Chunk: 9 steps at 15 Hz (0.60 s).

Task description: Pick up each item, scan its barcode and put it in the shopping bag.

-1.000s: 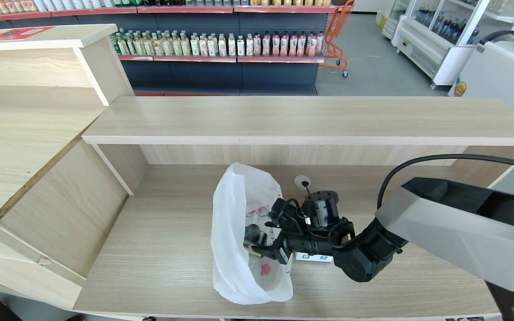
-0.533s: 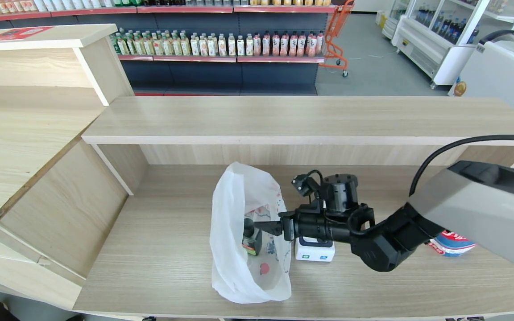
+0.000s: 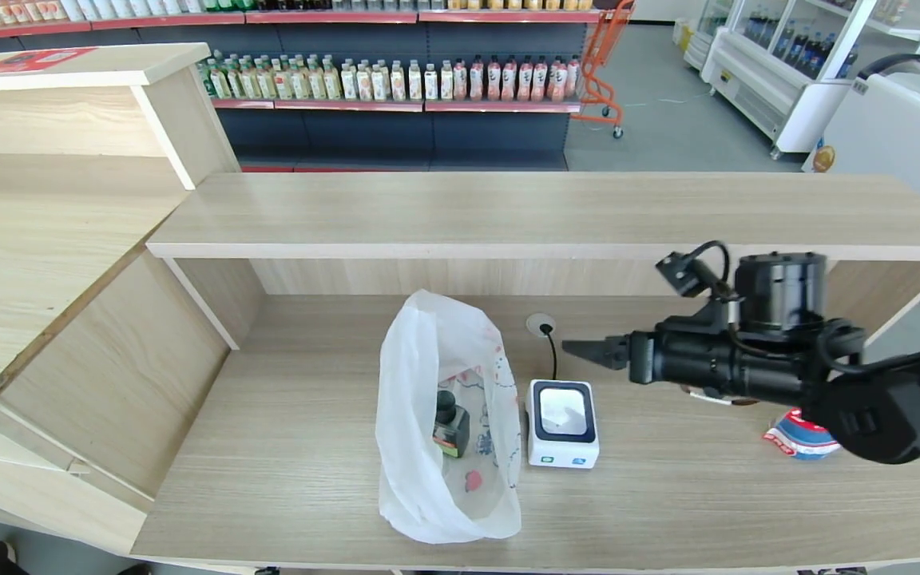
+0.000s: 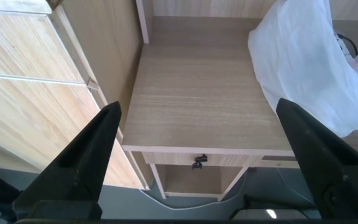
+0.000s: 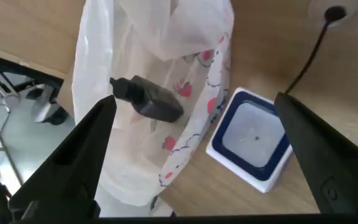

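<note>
The white shopping bag (image 3: 428,447) stands open at the counter's middle, with a dark bottle (image 3: 450,425) lying inside it. The white scanner (image 3: 562,422) sits just right of the bag. My right gripper (image 3: 584,350) hangs open and empty above the counter, right of the scanner and higher than it. A blue and red packet (image 3: 803,439) lies on the counter under that arm. In the right wrist view the gripper (image 5: 194,99) looks down on the bag (image 5: 104,74), the bottle (image 5: 151,99) and the scanner (image 5: 253,140). My left gripper (image 4: 197,104) is open in front of the counter, short of its front edge.
The scanner's cable runs to a grommet hole (image 3: 541,324) at the back of the counter (image 3: 284,447). A raised shelf (image 3: 508,212) borders the back and a wooden side panel (image 3: 109,375) the left. Bare counter lies left of the bag.
My right gripper has drawn out of the bag and swung right and upward, leaving the bottle inside. The scanner and the packet have come into sight.
</note>
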Tool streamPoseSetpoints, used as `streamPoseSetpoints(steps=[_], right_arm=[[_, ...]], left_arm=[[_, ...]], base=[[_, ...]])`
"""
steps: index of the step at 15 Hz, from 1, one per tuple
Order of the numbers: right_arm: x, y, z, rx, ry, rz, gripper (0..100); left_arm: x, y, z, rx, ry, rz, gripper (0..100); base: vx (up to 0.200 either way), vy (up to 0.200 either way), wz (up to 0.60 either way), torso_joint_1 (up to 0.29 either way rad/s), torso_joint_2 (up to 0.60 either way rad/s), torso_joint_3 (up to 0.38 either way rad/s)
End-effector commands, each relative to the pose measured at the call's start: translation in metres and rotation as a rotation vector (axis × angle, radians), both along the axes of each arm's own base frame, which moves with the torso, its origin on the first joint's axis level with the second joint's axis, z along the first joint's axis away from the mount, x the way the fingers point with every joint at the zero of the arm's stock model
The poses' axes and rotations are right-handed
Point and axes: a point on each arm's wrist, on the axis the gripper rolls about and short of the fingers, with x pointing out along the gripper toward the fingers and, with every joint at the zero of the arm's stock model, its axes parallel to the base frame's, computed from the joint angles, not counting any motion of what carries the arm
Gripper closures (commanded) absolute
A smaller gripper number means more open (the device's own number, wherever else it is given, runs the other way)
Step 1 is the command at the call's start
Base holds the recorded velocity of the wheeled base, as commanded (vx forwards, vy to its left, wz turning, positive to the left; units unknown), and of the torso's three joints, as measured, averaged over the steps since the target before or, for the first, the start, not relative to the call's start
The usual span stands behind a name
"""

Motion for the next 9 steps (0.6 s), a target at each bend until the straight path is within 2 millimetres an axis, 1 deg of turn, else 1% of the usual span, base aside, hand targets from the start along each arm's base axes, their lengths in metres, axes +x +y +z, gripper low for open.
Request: streamPoseSetpoints(steps=[1,2,3,4,6,9], right_arm=[[-0.04,-0.059,0.052,-0.151,-0.31,-0.127,0],[-0.052,-0.072,0.052,-0.217,-0.356,-0.148,0],[-0.068,-0.079,0.048,-0.23,-0.354,-0.171,0],[-0.08,-0.082,0.043,-0.227,-0.338,-0.178,0],[-0.093,-0.086,0.042,-0.199,-0.318,-0.195,0],[-0.093,-0.088,0.04,-0.148,-0.27,-0.225,0]], left_arm=[[0.0,0.0,0.0,0.0,0.001,0.0,0],[0.0,0.0,0.0,0.0,0.0,0.0,0],[0.0,0.0,0.0,0.0,0.001,0.0,0],[0.0,0.0,0.0,0.0,0.001,0.0,0],[0.0,0.0,0.0,0.0,0.001,0.0,0],[0.0,0.0,0.0,-0.003,0.001,0.0,0]], base=[[0.0,0.0,0.0,0.0,0.0,0.0],[0.0,0.0,0.0,0.0,0.0,0.0],[0.0,0.0,0.0,0.0,0.0,0.0],[0.0,0.0,0.0,0.0,0.0,0.0],[0.0,0.0,0.0,0.0,0.0,0.0],[0.0,0.0,0.0,0.0,0.0,0.0]])
